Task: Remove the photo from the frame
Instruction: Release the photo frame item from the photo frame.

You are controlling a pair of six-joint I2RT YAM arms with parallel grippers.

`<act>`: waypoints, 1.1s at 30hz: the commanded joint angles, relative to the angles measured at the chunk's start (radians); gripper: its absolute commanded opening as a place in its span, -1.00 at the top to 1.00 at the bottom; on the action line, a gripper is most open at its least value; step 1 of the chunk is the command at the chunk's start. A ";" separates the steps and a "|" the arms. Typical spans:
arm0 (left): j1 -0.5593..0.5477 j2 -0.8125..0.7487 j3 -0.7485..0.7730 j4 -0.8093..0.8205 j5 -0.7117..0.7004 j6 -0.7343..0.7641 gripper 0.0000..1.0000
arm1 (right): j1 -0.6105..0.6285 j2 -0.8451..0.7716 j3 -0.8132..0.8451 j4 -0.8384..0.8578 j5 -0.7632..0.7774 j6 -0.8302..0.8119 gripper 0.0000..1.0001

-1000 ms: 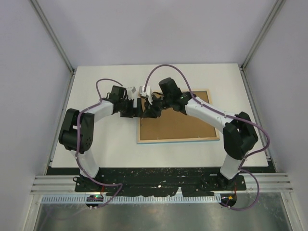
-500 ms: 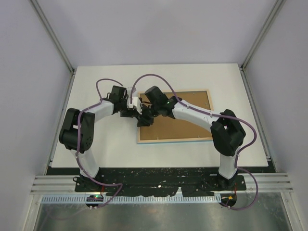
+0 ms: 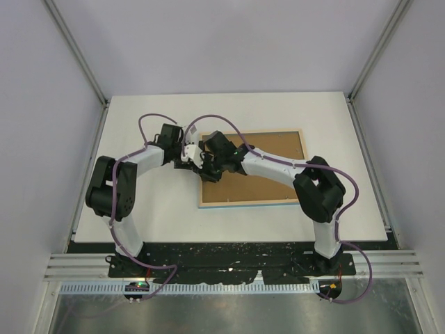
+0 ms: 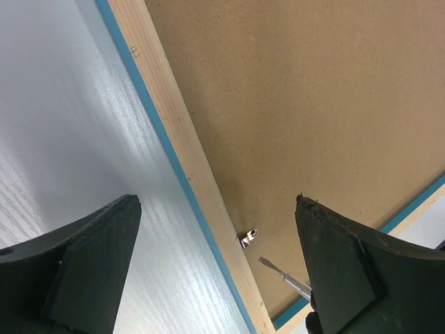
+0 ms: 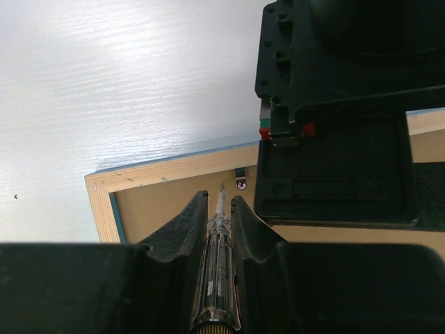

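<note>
R gripper (image 5: 219,200), clamped on screwdriver (image 5: 217,264), now further left than 1 s ago; tip ahead nearly at clip (image 5: 241,179) on frame (image 4: 177,139). L gripper (image 4: 217,205) wide open, empty.

The photo shows in no view: the frame (image 3: 250,202) lies back up, its opening covered by the brown backing board (image 3: 261,182). From above, the arms (image 3: 268,165) cover the frame's ten-o'clock corner. In the left wrist view only the tip of the screwdriver (image 4: 281,277) shows, at five o'clock; its shaft passes behind a finger of the left gripper (image 4: 217,209). In the right wrist view that gripper's body hides the frame's rail toward two o'clock, and the screwdriver's handle is cut off at six.
</note>
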 commanded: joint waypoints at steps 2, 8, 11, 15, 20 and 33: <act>0.011 0.016 0.017 0.027 0.009 -0.006 -0.93 | 0.018 -0.012 0.024 0.025 0.039 -0.019 0.85; 0.019 0.025 0.017 0.044 0.075 -0.019 -0.90 | 0.018 -0.022 0.023 0.008 0.020 -0.026 0.85; 0.019 0.036 0.016 0.054 0.104 -0.026 -0.89 | 0.018 -0.023 0.023 0.008 0.020 -0.026 0.85; 0.019 0.045 0.013 0.066 0.131 -0.034 -0.89 | 0.020 -0.016 0.024 0.007 0.020 -0.026 0.85; 0.017 0.048 0.014 0.072 0.138 -0.034 -0.88 | 0.023 -0.006 0.027 0.008 0.022 -0.022 0.85; 0.019 0.050 0.020 0.070 0.137 -0.029 -0.86 | 0.043 0.017 0.026 0.030 0.051 -0.009 0.85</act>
